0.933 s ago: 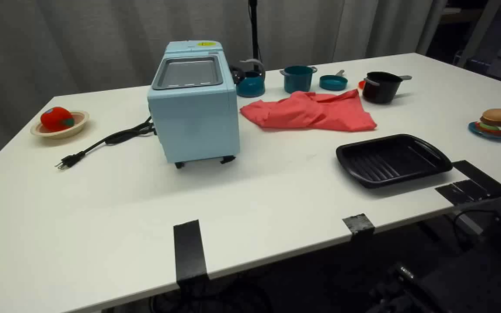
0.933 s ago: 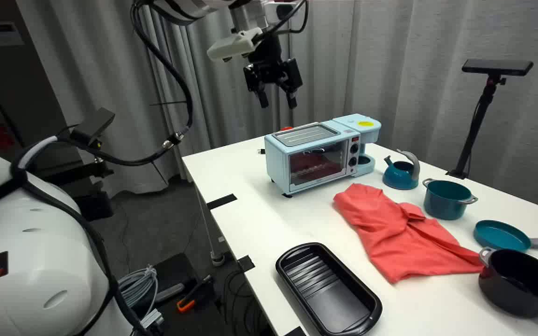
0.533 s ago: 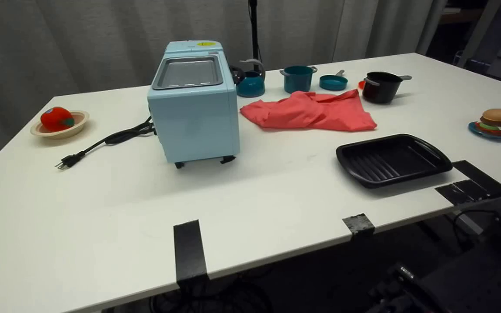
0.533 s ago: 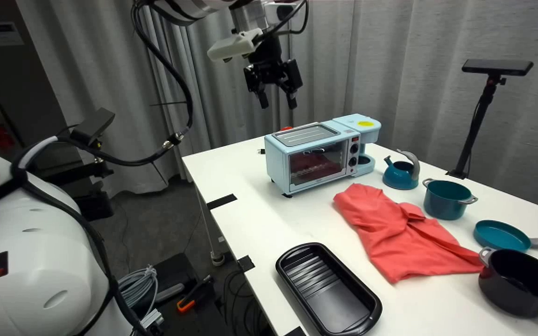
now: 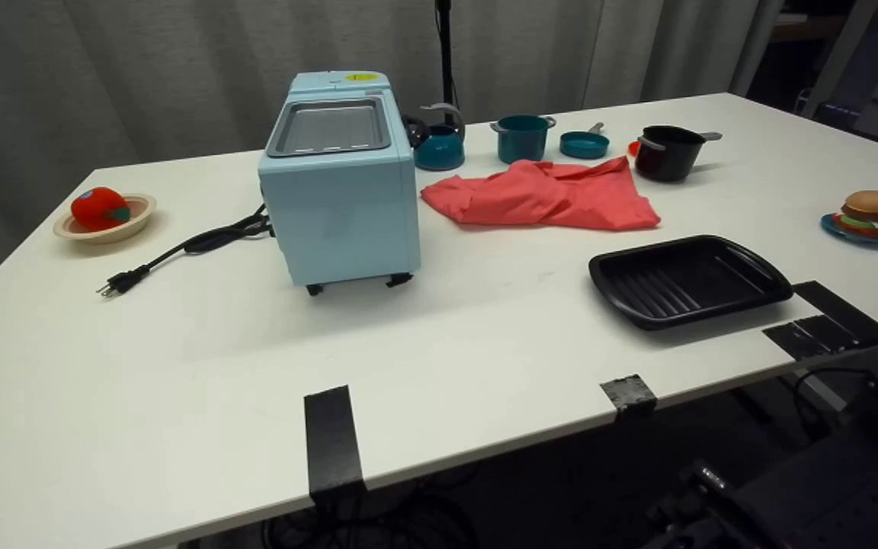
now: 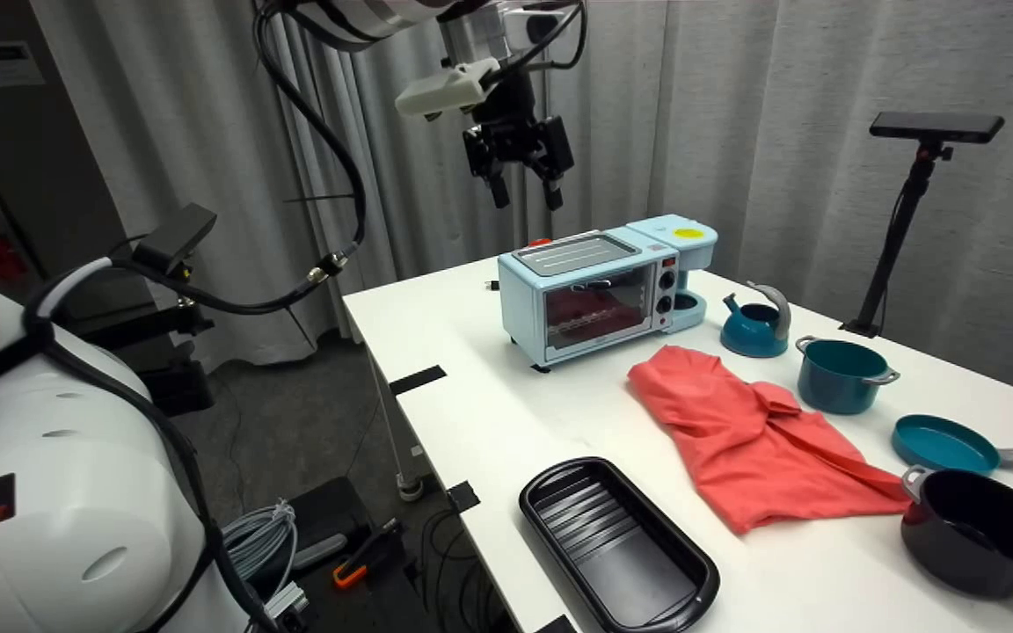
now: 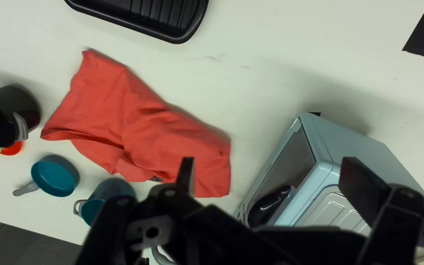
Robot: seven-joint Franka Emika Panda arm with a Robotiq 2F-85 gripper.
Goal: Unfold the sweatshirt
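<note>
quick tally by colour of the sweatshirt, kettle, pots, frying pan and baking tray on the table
Teal: 3 (kettle, teal pot, frying pan)
Black: 2 (baking tray, black pot)
Coral-red: 1 (sweatshirt)
Total: 6

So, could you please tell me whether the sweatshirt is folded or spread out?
Folded, not spread: the sweatshirt lies creased and bunched, with cloth layers overlapping along one edge in the wrist view.
</note>
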